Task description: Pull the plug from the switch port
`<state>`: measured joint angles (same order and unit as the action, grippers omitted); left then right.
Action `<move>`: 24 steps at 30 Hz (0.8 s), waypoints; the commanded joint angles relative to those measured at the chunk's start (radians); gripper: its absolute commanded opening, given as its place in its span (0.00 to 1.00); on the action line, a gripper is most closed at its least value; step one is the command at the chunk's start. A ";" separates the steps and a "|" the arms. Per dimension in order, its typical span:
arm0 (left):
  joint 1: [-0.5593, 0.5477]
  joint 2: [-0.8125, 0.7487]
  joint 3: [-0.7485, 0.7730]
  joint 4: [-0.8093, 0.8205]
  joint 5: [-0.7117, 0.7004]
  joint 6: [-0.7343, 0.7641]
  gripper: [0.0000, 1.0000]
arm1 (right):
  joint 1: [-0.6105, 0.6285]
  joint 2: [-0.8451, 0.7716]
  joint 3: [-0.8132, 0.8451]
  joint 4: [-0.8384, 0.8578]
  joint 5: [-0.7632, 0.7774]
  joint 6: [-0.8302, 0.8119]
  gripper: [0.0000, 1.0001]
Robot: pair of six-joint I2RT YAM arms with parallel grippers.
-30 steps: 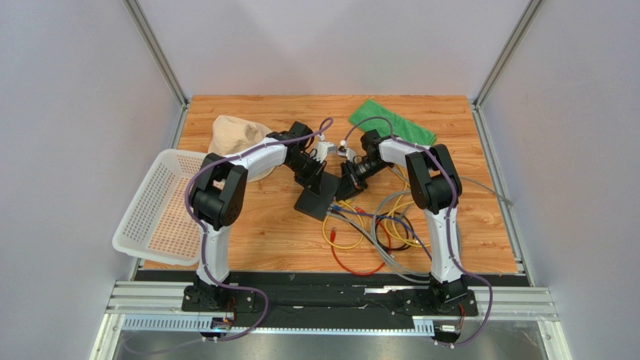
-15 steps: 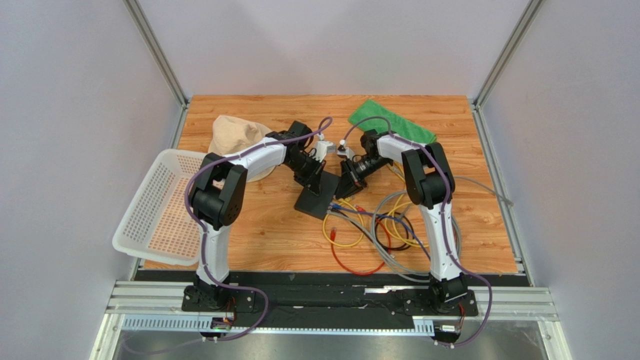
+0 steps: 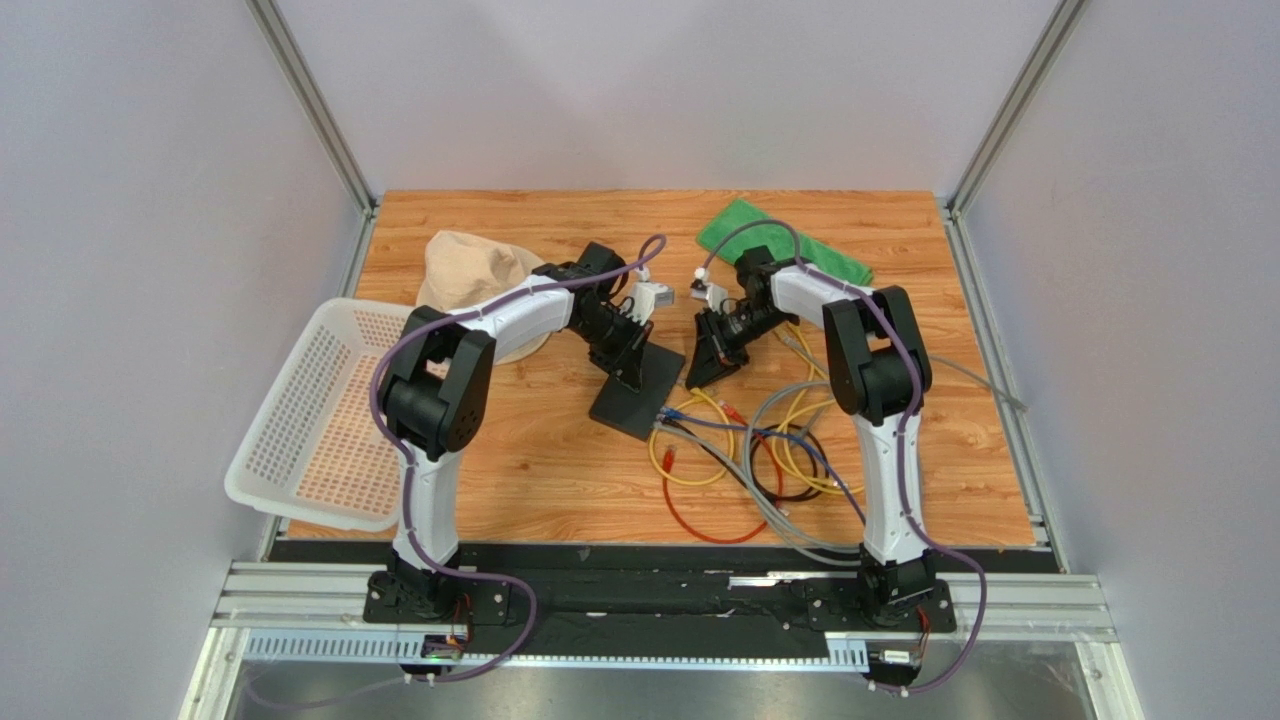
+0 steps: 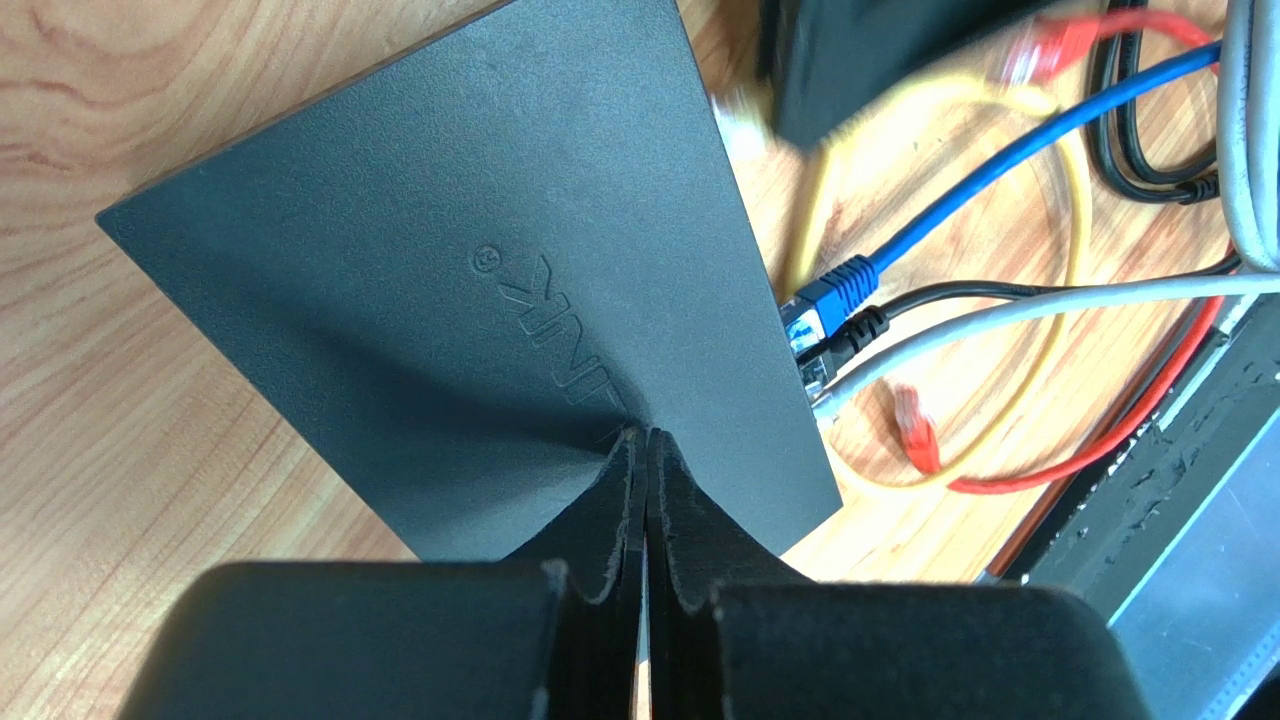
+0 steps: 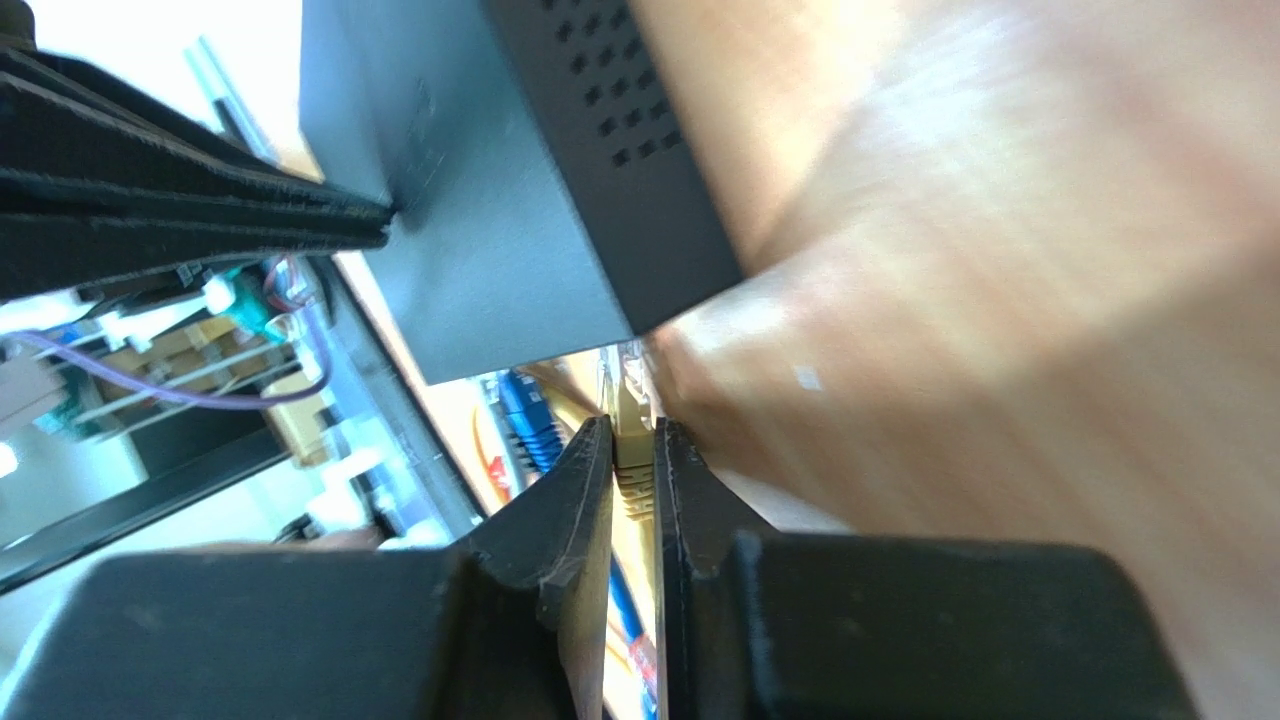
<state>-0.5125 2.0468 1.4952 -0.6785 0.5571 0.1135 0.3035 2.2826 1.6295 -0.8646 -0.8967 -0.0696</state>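
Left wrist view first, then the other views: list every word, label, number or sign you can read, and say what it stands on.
On the switch: an embossed round mark and a short brand word, seen upside down and partly behind the left tool; not surely readable.
No other readable text shows in any view.

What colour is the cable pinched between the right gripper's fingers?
Yellow. The right wrist view shows the cable best, nipped in the right gripper.

Beige cloth (image 3: 458, 270) near white basket (image 3: 308, 413) at left — green cloth (image 3: 834, 263) at back
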 commanded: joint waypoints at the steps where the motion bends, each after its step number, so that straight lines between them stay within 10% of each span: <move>1: -0.009 0.044 -0.029 0.016 -0.108 0.041 0.00 | -0.061 -0.047 0.073 0.000 0.100 -0.068 0.00; 18: -0.020 0.038 -0.026 0.010 -0.089 0.055 0.00 | -0.225 -0.167 0.360 -0.174 0.579 -0.476 0.02; 24: -0.020 0.030 -0.033 0.016 -0.085 0.060 0.00 | -0.221 -0.150 0.408 -0.117 0.760 -0.527 0.19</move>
<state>-0.5156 2.0457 1.4952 -0.6792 0.5560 0.1204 0.0788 2.1654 1.9820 -1.0321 -0.3103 -0.5213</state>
